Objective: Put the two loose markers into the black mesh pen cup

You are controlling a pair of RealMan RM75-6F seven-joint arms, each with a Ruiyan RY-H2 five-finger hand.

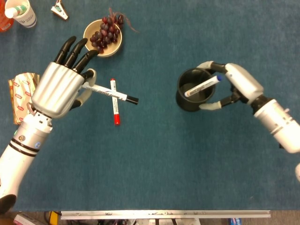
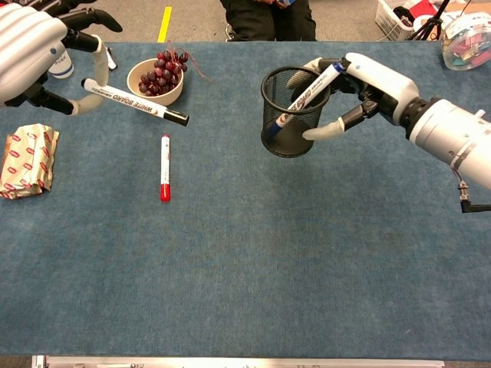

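My left hand [image 1: 58,89] [image 2: 31,46] is raised above the table's left side and pinches a white marker with a black cap [image 1: 108,93] [image 2: 134,101] by its tail end, the cap pointing right. A red marker [image 1: 114,101] [image 2: 164,167] lies loose on the blue cloth just below it. My right hand [image 1: 234,86] [image 2: 368,92] grips the black mesh pen cup [image 1: 194,90] [image 2: 293,111] near the table's middle, slightly tilted. A blue-capped marker [image 1: 202,86] [image 2: 311,88] leans inside the cup.
A bowl of grapes [image 1: 103,37] [image 2: 156,77] stands at the back left. A foil snack packet [image 1: 26,96] [image 2: 27,159] lies by the left edge. A paper cup [image 1: 21,11] and a clip [image 1: 59,9] sit in the far left corner.
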